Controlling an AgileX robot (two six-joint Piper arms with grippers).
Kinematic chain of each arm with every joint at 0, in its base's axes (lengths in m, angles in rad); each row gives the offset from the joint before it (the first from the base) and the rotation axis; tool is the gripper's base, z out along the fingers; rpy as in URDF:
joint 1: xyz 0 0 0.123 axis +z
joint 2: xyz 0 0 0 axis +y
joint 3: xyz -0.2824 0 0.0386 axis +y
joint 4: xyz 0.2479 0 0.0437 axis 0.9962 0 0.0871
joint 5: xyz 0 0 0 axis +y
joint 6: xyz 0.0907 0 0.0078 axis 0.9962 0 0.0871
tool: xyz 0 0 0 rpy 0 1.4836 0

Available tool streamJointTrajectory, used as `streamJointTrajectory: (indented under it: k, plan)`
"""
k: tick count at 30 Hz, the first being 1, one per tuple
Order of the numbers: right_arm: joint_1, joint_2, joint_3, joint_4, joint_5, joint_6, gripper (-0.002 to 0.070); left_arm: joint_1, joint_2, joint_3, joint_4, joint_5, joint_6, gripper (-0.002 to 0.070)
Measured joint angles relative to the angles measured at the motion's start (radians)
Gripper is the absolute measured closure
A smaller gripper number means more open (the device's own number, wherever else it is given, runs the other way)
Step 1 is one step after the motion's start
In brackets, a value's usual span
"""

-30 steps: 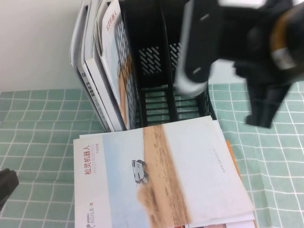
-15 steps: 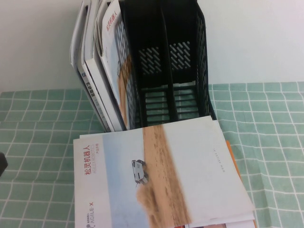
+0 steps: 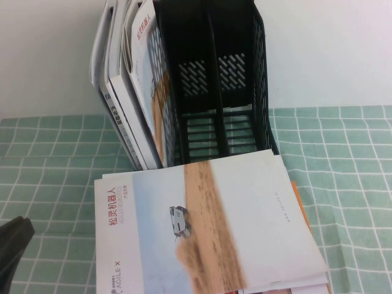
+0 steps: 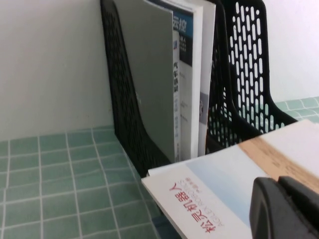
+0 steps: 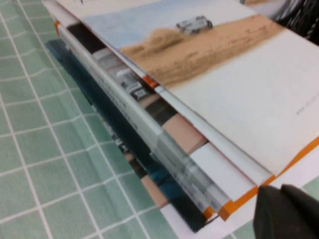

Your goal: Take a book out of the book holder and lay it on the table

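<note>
The book (image 3: 208, 226), pale blue-white with a sandy strip, a small vehicle and a red title, lies flat on top of a stack on the table (image 3: 49, 159), in front of the black book holder (image 3: 211, 79). It also shows in the left wrist view (image 4: 214, 179) and the right wrist view (image 5: 224, 64). My left gripper (image 3: 12, 248) is high above the table at the near left, shut and empty, its tip (image 4: 279, 209) beside the book's title edge. My right gripper (image 5: 286, 211) is out of the high view, shut and empty, by the stack's orange-edged corner.
Several brochures (image 3: 131, 92) stand in the holder's left compartment (image 4: 189, 74); its middle and right compartments hold nothing. Under the book lies a stack of other brochures (image 5: 149, 124). A white wall stands behind the holder. Green cloth lies open left and right of the stack.
My right arm, at the upper right of the high view one second ago, has left that view. My left gripper has come a little further in at the near left.
</note>
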Motion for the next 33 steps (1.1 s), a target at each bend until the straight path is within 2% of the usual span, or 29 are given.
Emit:
streamJointTrajectory:
  k: [11, 20, 29, 33]
  plan:
    - [0.000, -0.002, 0.005, 0.000, 0.136, 0.007, 0.0678, 0.000, 0.000, 0.027, -0.018, 0.080, 0.001, 0.0678]
    - [0.000, -0.002, 0.005, 0.004, 0.151, 0.007, 0.0678, 0.000, 0.000, 0.063, -0.020, 0.137, 0.001, 0.0678]
    - [0.000, -0.002, 0.005, 0.007, 0.151, 0.007, 0.0678, 0.000, -0.006, 0.072, -0.019, 0.273, 0.002, 0.0678]
    - [0.000, -0.002, 0.005, 0.007, 0.153, 0.007, 0.0678, 0.038, -0.071, 0.072, 0.053, 0.339, 0.002, 0.0678]
